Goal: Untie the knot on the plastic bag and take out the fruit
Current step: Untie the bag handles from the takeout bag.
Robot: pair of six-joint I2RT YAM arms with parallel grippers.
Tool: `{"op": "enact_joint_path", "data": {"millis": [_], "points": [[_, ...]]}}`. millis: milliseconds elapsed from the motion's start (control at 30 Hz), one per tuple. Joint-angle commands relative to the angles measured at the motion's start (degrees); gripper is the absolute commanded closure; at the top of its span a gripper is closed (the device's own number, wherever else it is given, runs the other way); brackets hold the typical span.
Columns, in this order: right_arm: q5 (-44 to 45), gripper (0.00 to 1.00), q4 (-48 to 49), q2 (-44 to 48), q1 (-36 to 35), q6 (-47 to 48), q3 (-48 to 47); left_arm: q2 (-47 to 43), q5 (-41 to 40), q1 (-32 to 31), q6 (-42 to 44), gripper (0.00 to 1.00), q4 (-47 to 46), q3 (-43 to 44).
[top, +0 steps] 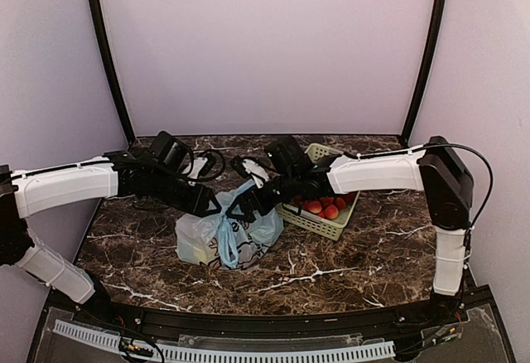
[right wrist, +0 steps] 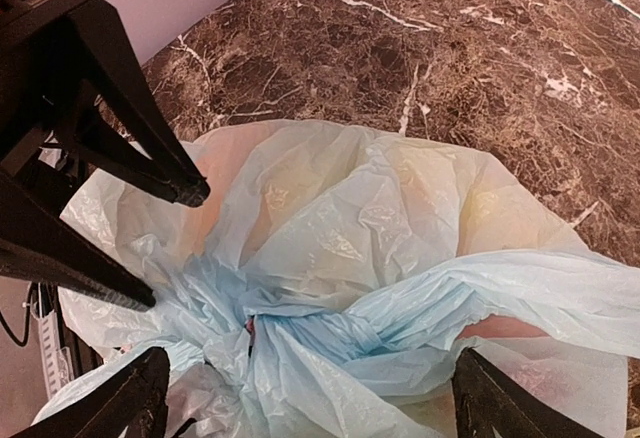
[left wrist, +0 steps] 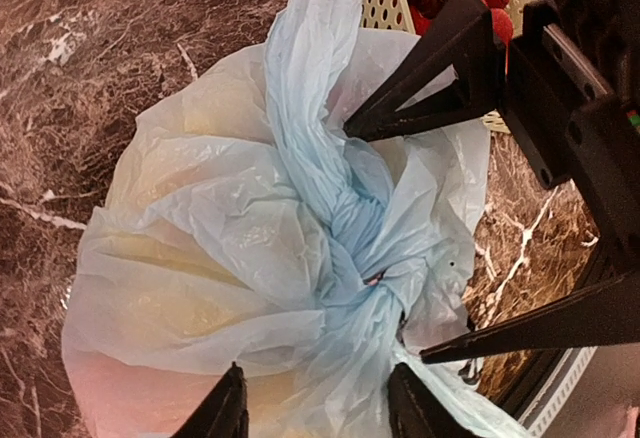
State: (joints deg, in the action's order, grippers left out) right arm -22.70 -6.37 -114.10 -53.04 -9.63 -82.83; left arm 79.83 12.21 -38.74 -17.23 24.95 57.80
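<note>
The light blue plastic bag (top: 236, 237) lies on the marble table, its knot (left wrist: 375, 278) tied and facing up. Fruit shows only as yellow (left wrist: 200, 128) and pink (right wrist: 220, 178) shapes through the film. My left gripper (left wrist: 318, 408) is open, its two fingers standing either side of the twisted handle film just below the knot. My right gripper (right wrist: 310, 403) is wide open and straddles the knot (right wrist: 330, 333) from the other side, with film between its fingers. Both grippers meet over the bag in the top view, the left gripper (top: 211, 205) facing the right gripper (top: 246, 204).
A pale green lattice basket (top: 325, 227) with red fruits (top: 321, 207) stands right of the bag, touching it or nearly so. A black cable (top: 211, 164) loops behind the left arm. Walls close the table at back and sides.
</note>
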Motion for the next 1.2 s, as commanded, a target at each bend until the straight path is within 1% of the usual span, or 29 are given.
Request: {"op": "enact_joint_path", "data": {"millis": [0, 67, 133, 267, 300, 367, 433, 500, 567, 600, 667, 733, 867, 933, 1000, 1033, 1167], "points": [[1.63, 0.07, -0.11, -1.40, -1.28, -0.13, -1.59, 0.09, 1.73, 0.33, -0.75, 0.62, -0.75, -1.08], [1.84, 0.13, 0.24, -1.60, -1.48, -0.59, -1.44, 0.22, 2.41, 0.33, -1.12, 0.64, -1.24, -1.37], [2.23, 0.21, 0.88, -1.56, -1.76, -1.03, -1.15, 0.40, 3.08, 0.38, -1.47, 0.67, -1.77, -1.73], [2.88, 0.41, 1.81, -1.21, -1.79, -1.61, -0.57, 0.56, 4.25, 0.34, -2.02, 0.78, -2.57, -2.11], [2.67, 0.48, 2.07, -1.01, -1.81, -1.73, -0.39, 0.62, 4.63, 0.38, -2.11, 0.83, -2.64, -2.08], [1.90, 0.62, 2.72, -0.87, -1.76, -2.16, -0.17, 0.47, 5.15, 0.34, -2.22, 0.89, -2.80, -2.00], [1.32, 0.77, 3.19, -0.75, -1.72, -2.81, -0.08, 0.00, 5.41, 0.33, -2.42, 0.91, -2.93, -1.91], [0.88, 0.88, 3.69, -0.62, -1.63, -3.36, 0.07, -0.43, 5.74, 0.40, -2.36, 0.90, -3.21, -2.02], [0.65, 0.97, 4.51, -0.31, -1.53, -3.93, 0.40, -0.69, 5.66, 0.34, -2.23, 0.82, -3.36, -2.19], [0.54, 1.00, 4.95, -0.14, -1.53, -4.21, 0.65, -0.71, 5.38, 0.34, -2.17, 0.76, -3.25, -2.27], [0.41, 1.00, 5.77, 0.17, -1.44, -4.64, 1.06, -0.29, 4.31, 0.33, -1.96, 0.68, -2.44, -2.33], [0.34, 1.00, 6.10, 0.34, -1.41, -4.90, 1.17, 0.23, 3.32, 0.33, -1.67, 0.64, -1.59, -2.33], [0.54, 1.00, 6.11, 0.63, -1.43, -5.21, 1.33, 0.66, 2.29, 0.33, -1.36, 0.64, -1.10, -2.49], [0.68, 1.00, 6.11, 0.85, -1.45, -5.30, 1.50, 0.70, 2.21, 0.33, -1.39, 0.69, -1.39, -2.63], [1.02, 1.00, 7.16, 1.17, -1.46, -5.39, 1.82, 0.61, 2.37, 0.36, -1.49, 0.77, -1.90, -2.83], [1.26, 1.00, 7.66, 1.31, -1.46, -5.48, 1.98, 0.55, 2.42, 0.34, -1.49, 0.83, -2.22, -2.89], [2.57, 1.00, 8.57, 2.15, -1.46, -5.87, 2.88, 0.35, 2.60, 0.34, -1.51, 0.98, -3.02, -3.29]]}}
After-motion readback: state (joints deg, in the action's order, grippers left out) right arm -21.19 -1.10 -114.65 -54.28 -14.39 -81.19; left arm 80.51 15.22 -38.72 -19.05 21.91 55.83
